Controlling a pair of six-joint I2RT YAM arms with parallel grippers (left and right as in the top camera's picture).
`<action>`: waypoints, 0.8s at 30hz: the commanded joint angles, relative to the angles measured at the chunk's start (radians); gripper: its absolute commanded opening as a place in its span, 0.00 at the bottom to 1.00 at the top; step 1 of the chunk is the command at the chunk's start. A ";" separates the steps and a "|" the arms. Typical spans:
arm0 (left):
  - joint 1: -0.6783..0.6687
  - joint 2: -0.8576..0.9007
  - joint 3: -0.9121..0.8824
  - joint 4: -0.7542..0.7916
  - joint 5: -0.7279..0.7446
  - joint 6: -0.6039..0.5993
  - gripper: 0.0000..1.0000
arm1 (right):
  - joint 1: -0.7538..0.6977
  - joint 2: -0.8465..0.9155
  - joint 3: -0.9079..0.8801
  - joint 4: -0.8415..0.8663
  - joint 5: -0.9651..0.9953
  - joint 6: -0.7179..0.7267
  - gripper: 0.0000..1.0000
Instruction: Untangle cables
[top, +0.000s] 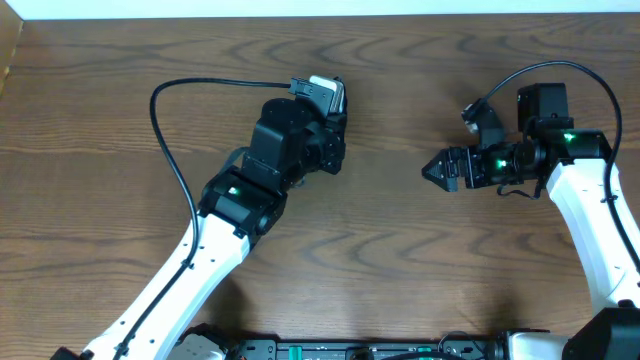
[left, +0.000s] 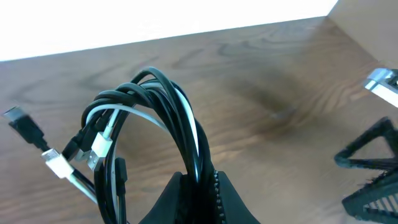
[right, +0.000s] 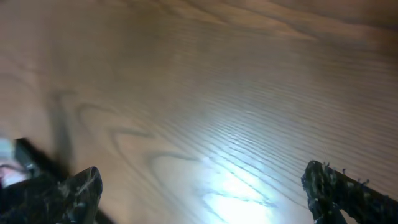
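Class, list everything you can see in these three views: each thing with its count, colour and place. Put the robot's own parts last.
cables: two, one black and one white, wound into one coil, held in the left end effector
end plugs: at least three, black and white, hanging at the coil's left side
table: one, brown wood grain, under both arms
arm wires: two, thick black, one looping from each arm
arms: two, white and black, reaching in from the near edge
left end effector: black, shut on the cables
right end effector: black, open and empty, to the right of the coil
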 joint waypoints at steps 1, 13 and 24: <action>0.004 0.002 0.009 0.010 0.127 -0.041 0.08 | 0.000 0.006 -0.005 0.010 -0.101 -0.033 0.99; 0.010 0.002 0.009 0.091 0.686 -0.040 0.08 | 0.000 0.006 -0.005 0.208 -0.092 0.019 0.99; 0.088 0.002 0.009 0.142 0.890 -0.091 0.08 | 0.000 0.006 -0.005 0.191 -0.253 -0.043 0.99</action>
